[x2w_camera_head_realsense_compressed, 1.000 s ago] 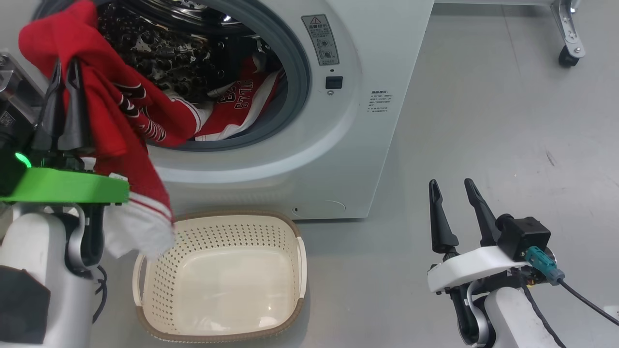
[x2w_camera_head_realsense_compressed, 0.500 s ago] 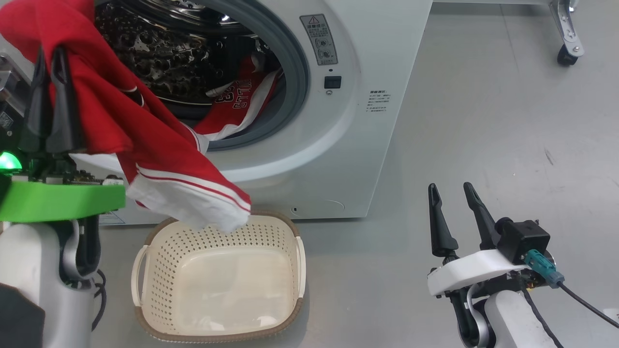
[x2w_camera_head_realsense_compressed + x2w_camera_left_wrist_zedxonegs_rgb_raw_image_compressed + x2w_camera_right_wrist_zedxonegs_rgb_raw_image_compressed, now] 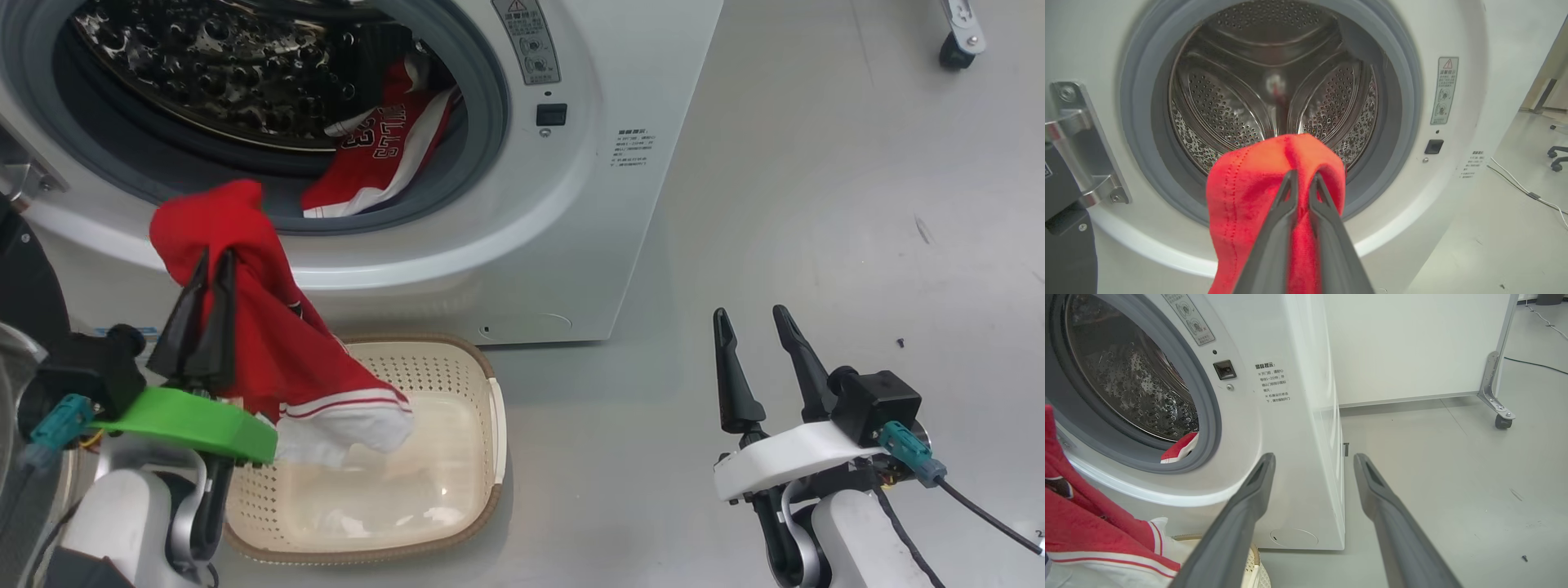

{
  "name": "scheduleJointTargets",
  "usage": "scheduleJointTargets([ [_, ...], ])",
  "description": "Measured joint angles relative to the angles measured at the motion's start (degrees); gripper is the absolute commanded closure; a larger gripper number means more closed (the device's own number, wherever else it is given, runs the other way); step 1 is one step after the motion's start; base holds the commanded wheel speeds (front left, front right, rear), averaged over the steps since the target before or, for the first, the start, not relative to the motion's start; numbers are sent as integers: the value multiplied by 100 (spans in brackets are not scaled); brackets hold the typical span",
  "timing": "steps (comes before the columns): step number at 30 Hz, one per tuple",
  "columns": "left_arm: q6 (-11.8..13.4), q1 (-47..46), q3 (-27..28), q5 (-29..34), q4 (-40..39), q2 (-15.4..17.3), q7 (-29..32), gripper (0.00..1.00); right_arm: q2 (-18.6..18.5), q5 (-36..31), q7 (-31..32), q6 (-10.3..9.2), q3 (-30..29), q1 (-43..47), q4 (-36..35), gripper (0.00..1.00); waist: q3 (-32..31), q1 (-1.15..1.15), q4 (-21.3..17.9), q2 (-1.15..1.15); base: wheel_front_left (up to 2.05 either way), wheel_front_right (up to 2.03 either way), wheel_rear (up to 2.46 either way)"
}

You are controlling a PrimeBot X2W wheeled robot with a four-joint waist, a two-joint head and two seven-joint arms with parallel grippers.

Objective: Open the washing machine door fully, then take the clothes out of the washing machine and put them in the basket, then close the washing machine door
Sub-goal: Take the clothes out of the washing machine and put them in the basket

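Soft jersey (image 3: 273, 355) pinched in left gripper (image 3: 215, 258); perforated basket (image 3: 445, 376) beneath.

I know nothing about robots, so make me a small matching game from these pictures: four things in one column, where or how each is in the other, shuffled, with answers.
Things
1. left pincer
2. right pincer
3. basket
4. second jersey

States
A. lying in the drum
B. open, empty
C. shut on a red jersey
D. on the floor before the washer

Pairs: 1-C, 2-B, 3-D, 4-A
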Motion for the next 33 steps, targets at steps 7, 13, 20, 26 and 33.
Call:
scheduleJointTargets([
  [7,0,166,-261,5,275,83,354,100,1,-11,0,-1,115,-81,-40,0,276,0,-114,0,0,0,0],
  [13,-1,167,-528,77,405,148,560,100,-1,-42,0,-7,188,-210,-100,0,567,0,-238,0,0,0,0],
  [20,-1,120,-742,97,552,168,622,100,-1,-42,0,-24,299,-401,-152,0,892,0,-419,0,0,0,0],
  [26,-2,-82,-826,100,773,223,668,100,-1,-42,0,-65,315,-500,-193,0,1115,0,-601,0,0,0,0],
  [33,-2,-231,-797,102,1265,323,716,100,-1,-42,-1,-162,274,-592,-259,0,1376,0,-735,0,0,0,0],
])
